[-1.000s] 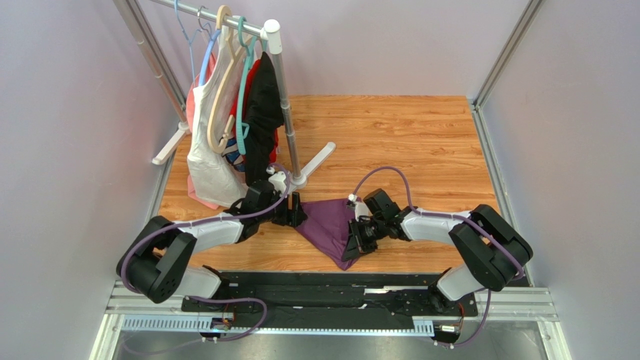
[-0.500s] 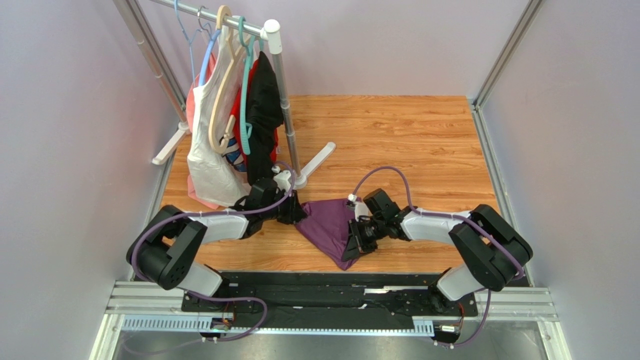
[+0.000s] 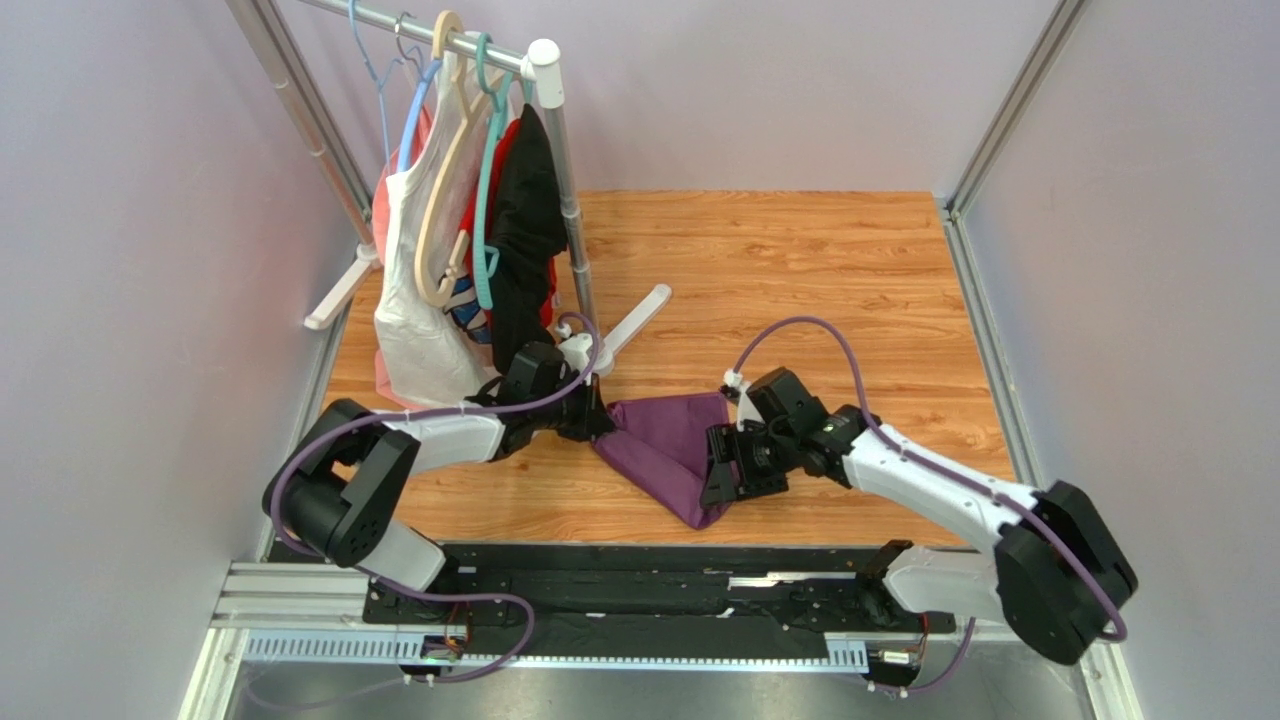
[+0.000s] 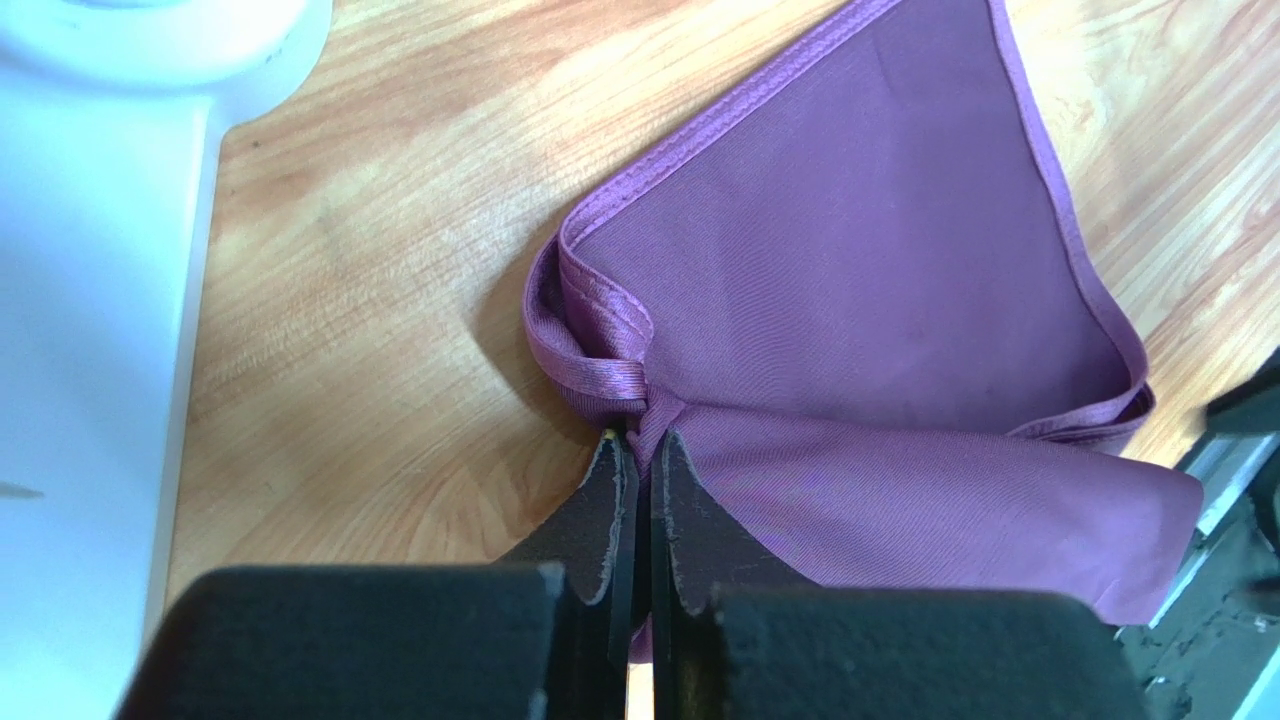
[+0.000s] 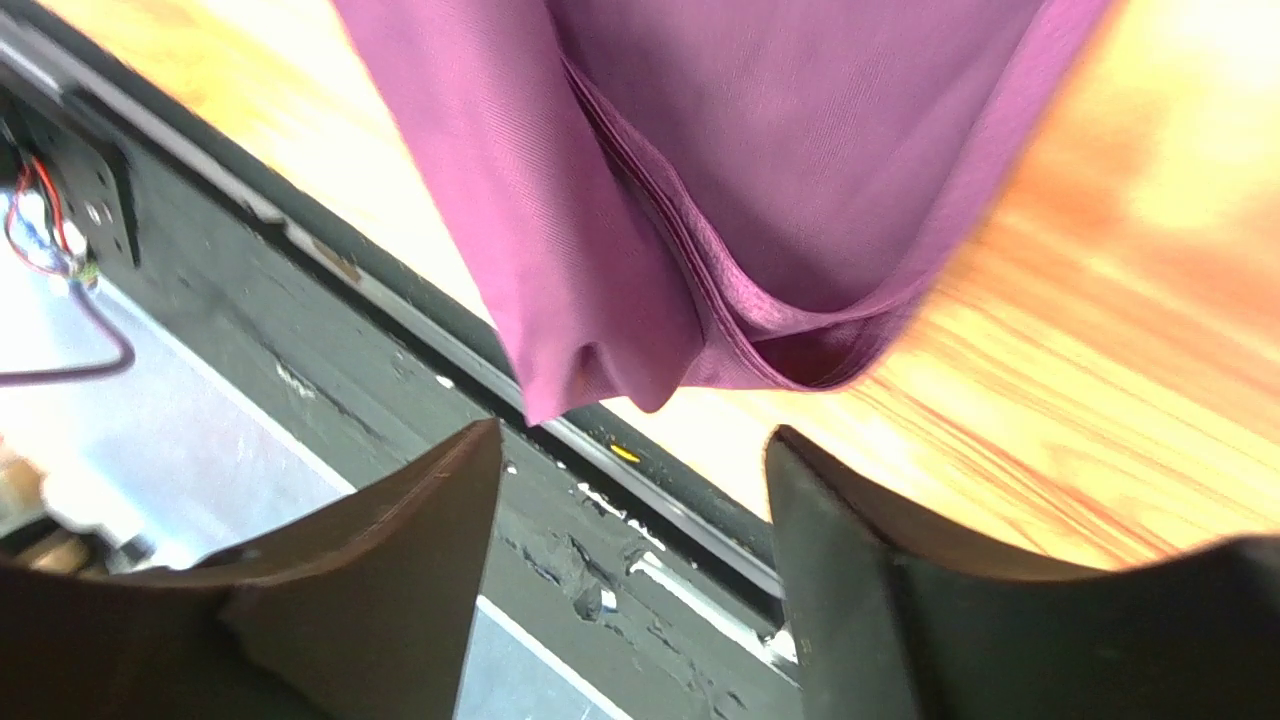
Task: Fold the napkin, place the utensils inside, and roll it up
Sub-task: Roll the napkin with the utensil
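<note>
Left end effector (image 4: 634, 450) is pinched shut on the napkin (image 4: 872, 300) corner. The cloth lies as a folded triangle on the tabletop (image 3: 781, 270), fanning ahead and right of it. Right end effector (image 5: 628, 438) is wide open and empty, with the napkin's tip just ahead. Left arm has the contact.

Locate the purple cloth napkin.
Top view: the purple cloth napkin lies centre, near the wooden table's front edge, between the left fingers and right fingers.

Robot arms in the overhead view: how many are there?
2. The white-and-black left arm meets the purple cloth napkin at its left corner; the matching right arm is at its right edge.
</note>
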